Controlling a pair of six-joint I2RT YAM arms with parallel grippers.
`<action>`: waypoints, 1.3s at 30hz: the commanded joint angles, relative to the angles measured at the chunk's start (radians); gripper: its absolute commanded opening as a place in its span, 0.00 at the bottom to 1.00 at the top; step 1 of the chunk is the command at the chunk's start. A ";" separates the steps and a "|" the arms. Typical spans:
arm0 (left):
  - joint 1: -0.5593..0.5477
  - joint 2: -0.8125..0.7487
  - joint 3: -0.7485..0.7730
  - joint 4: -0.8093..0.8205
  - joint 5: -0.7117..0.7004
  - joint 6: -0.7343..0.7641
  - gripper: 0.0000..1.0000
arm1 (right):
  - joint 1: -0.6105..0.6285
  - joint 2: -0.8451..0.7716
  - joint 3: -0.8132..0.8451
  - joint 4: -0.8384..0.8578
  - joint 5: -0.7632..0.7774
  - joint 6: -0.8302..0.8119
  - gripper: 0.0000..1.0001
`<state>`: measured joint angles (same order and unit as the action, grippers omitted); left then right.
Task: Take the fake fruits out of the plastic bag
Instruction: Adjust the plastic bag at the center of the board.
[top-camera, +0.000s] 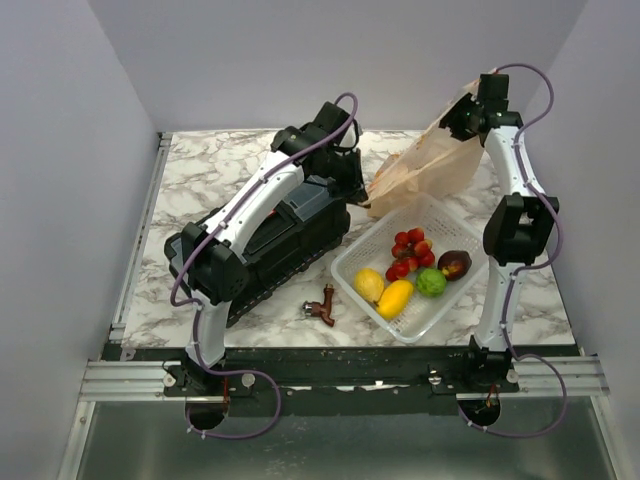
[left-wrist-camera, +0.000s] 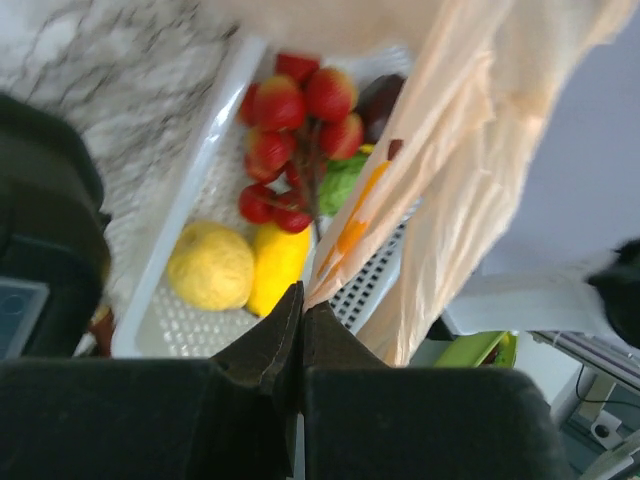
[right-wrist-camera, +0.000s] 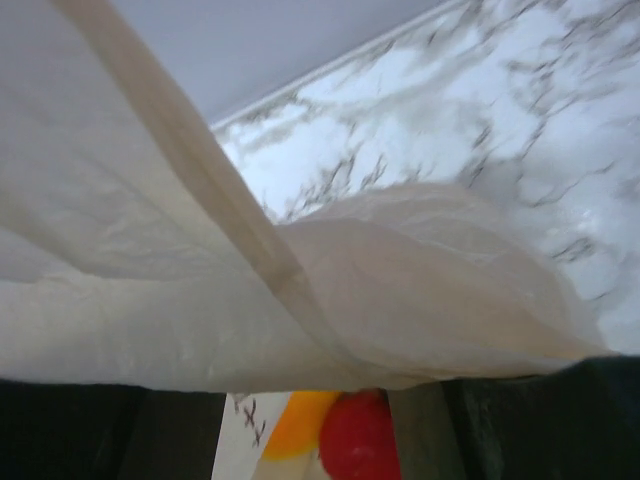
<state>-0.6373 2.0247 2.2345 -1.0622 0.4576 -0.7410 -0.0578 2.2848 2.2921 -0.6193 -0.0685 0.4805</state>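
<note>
1. One white-and-grey marble table (top-camera: 200, 180) carries everything. The items for this job sit on its right half, w/in reach of both claws.
2. A big black hard case (top-camera: 290, 235) lies diagonally under the left arm (top-camera: 250, 205). It has no part in the job; the arm simply reaches over it.
3. The thin, crinkly, translucent tan plastic bag (top-camera: 430, 165), printed w/ yellow-orange bananas, is strung btwn the two claws. It slants from high at the left claw down to the right claw at the back right.
   - Prob. reason: tilted like this, the contents slide to the low end.
   - The right claw (top-camera: 462, 112) carries the low end. Film covers its fingertips in the wrist view, but the jaws are part open, so it is just hooked, not clamped.
   - The left claw (left-wrist-camera: 303, 300) is clenched on the bag's high edge, pinching the film directly above the basket.
4. The white see-through mesh basket (top-camera: 345, 272) sits just below the bag's high end.
5. Five fake fruits lie in the basket, i.e. out of the bag:
   - red berry cluster (top-camera: 410, 250)
   - yellow lemon (top-camera: 368, 284)
   - yellow mango (top-camera: 396, 298)
   - green lime (top-camera: 431, 282)
   - A dark maroon-brown glossy fruit (top-camera: 455, 264) lies beside them at the basket's right.
   - A red round fruit (right-wrist-camera: 360, 440) and an orange fruit (right-wrist-camera: 300, 420) show below the film in the right wrist view. Can't tell if they are inside the bag; if so, the job isn't finished.
6. A small brown object (top-camera: 322, 305) lies on the table near the basket's near-left corner. It looks like a toy tap.
</note>
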 joint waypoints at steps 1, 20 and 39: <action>0.013 -0.031 -0.113 -0.201 -0.042 0.025 0.00 | 0.002 -0.091 -0.179 0.103 -0.171 0.068 0.60; 0.002 0.018 -0.220 -0.151 0.040 0.037 0.00 | 0.093 -0.047 -0.246 -0.086 0.201 -0.119 0.82; -0.009 0.063 -0.178 -0.140 0.109 0.035 0.00 | 0.091 -0.001 -0.296 -0.192 0.359 -0.137 0.76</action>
<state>-0.6418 2.0659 2.0552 -1.1801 0.5304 -0.7002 0.0422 2.2574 1.9903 -0.8089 0.2722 0.3531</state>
